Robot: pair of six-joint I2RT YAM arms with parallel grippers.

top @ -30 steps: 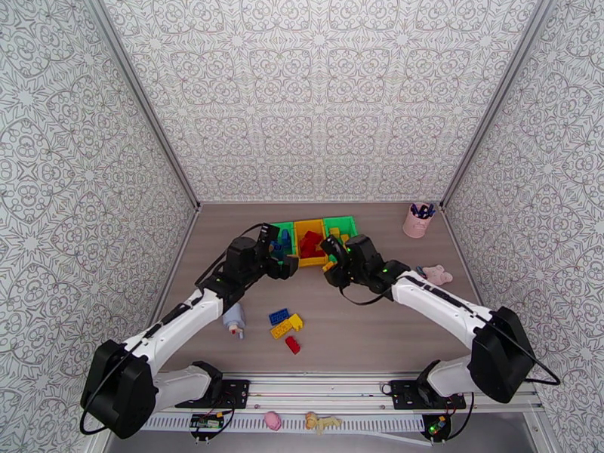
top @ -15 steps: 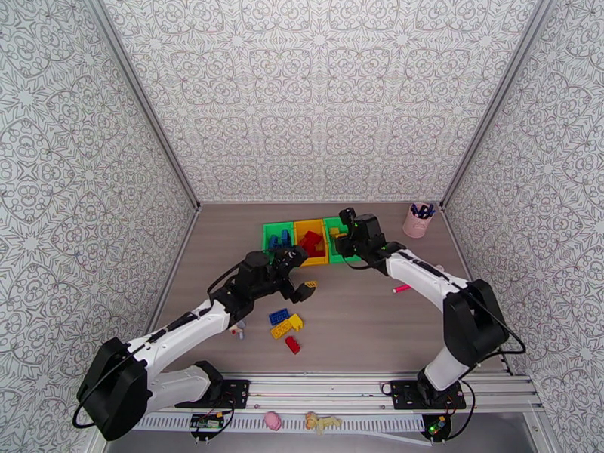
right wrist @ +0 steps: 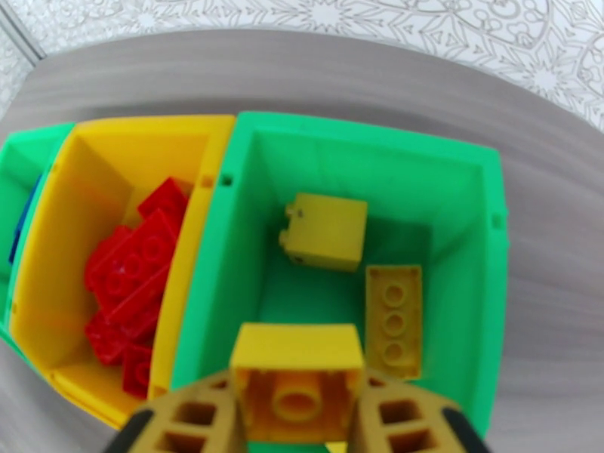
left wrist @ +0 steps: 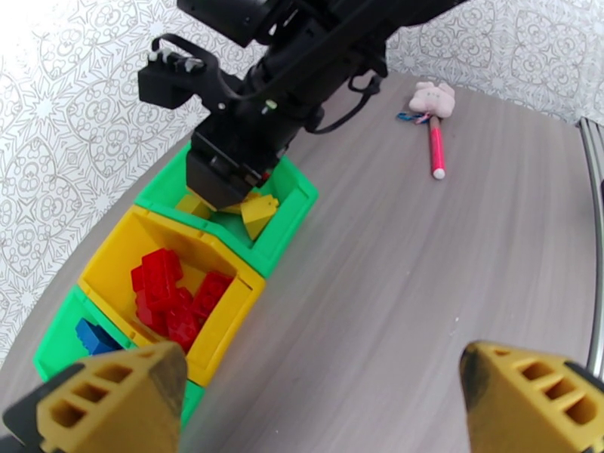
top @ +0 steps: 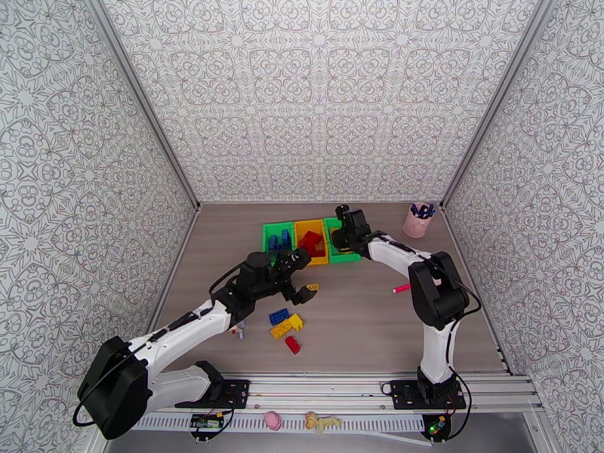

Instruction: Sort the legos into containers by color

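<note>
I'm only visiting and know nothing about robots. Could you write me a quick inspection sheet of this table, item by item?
Surface: grey wood-grain table.
Job's things: three joined bins hold blue bricks, red bricks and yellow bricks separately; four loose bricks lie on the table.
Clutter: pen cup, pink pen, pink toy.
Grippers: left gripper open, empty; right gripper holds a yellow brick over the right green bin.
Cables: black cables along the arms.
Surroundings: patterned walls.
</note>
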